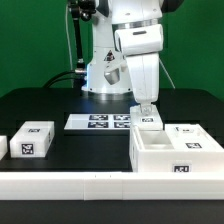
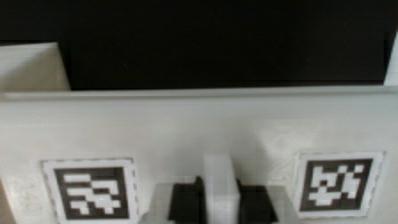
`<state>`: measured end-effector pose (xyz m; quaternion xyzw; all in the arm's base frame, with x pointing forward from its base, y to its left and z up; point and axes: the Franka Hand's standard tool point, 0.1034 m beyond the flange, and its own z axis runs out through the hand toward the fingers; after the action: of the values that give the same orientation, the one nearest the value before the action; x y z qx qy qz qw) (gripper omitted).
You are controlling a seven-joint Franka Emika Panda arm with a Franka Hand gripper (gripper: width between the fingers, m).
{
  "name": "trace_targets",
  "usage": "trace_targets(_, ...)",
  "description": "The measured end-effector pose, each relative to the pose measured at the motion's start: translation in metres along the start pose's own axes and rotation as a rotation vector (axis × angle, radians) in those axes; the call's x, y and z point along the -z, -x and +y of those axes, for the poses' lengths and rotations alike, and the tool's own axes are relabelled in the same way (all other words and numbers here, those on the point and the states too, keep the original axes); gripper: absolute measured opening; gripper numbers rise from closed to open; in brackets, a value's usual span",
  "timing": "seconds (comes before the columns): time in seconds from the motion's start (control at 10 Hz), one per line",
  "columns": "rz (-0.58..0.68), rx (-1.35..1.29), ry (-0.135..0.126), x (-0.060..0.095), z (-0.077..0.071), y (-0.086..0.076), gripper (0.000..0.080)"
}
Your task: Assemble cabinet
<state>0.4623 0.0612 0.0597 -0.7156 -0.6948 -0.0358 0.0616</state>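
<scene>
Left: a small block (image 1: 31, 141) sat on the table, well apart from the work. Centre: the marker board (image 1: 100, 122) lay flat, farther back. Right: I had the gripper (image 1: 147, 110) pointing straight down at the far-left corner of the cabinet (image 1: 182, 156), whose long body ran from there rightward and nearer. The fingers (image 2: 183, 198) looked clamped on a thin upright white tab between two markers. The open compartments I could see held nothing.
</scene>
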Motion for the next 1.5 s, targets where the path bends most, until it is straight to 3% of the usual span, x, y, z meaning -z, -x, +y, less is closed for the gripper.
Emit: trace_targets(1.5,0.002,0.017,0.002,0.0004,0.0007,-0.0061,0.0062)
